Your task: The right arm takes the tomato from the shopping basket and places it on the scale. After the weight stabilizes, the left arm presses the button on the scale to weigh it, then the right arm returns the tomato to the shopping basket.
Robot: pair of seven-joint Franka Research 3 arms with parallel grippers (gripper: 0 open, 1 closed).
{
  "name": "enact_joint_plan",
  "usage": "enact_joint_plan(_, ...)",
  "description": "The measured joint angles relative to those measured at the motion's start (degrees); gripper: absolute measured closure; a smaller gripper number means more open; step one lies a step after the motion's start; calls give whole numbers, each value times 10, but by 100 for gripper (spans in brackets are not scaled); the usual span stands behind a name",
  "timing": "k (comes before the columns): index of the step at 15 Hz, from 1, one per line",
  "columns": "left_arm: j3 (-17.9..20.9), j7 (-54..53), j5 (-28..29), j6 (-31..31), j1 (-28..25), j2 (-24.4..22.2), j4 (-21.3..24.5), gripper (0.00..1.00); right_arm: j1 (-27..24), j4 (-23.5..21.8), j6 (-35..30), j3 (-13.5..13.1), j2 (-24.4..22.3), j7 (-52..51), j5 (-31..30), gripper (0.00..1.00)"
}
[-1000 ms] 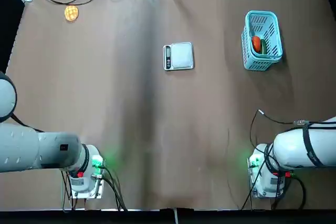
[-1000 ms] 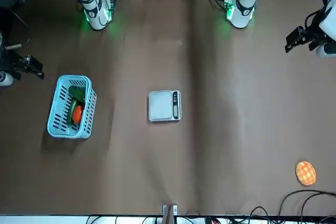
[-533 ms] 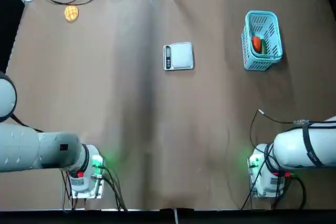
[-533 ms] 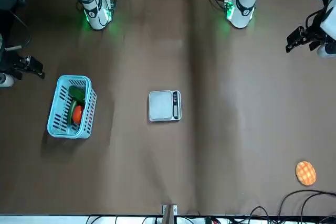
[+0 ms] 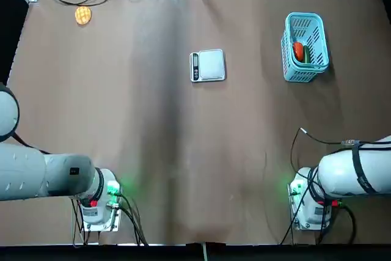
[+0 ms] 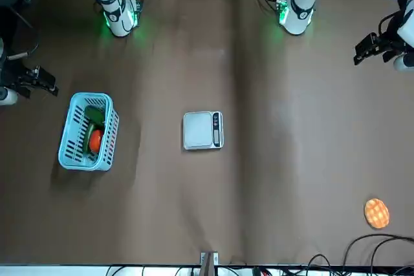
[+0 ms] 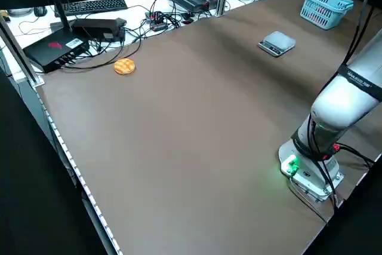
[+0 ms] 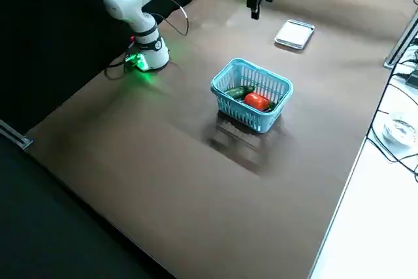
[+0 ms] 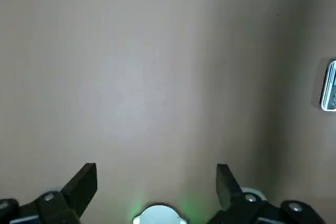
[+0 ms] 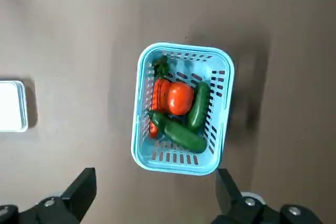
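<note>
Tomato (image 10: 180, 98) lies in the shopping basket (image 10: 138, 145), among green vegetables (image 10: 181, 136), directly below the right hand (image 10: 152, 195), whose fingers are spread wide and empty. Right hand is raised high over the basket, well clear. Scale (image 5: 208, 65) is bare, mid-worktop. Left hand (image 9: 156, 187), also wide and empty, hangs well apart.

Your right gripper (image 6: 44, 82) hangs high above the shopping basket (image 6: 72, 153), tomato (image 6: 96, 139) inside by something green (image 6: 95, 117). Scale (image 6: 202, 130) sits well apart from both grippers; left gripper (image 6: 367, 51) far from it.
</note>
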State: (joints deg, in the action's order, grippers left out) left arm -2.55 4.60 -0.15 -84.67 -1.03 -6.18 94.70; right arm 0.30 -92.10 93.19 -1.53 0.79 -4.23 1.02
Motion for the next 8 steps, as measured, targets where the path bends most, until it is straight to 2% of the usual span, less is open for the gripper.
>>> enact_joint_plan(8, 0, -1, 0, 0, 0, 0, 0, 0, 9, 17, 0, 2, -2, 0, 1, 0)
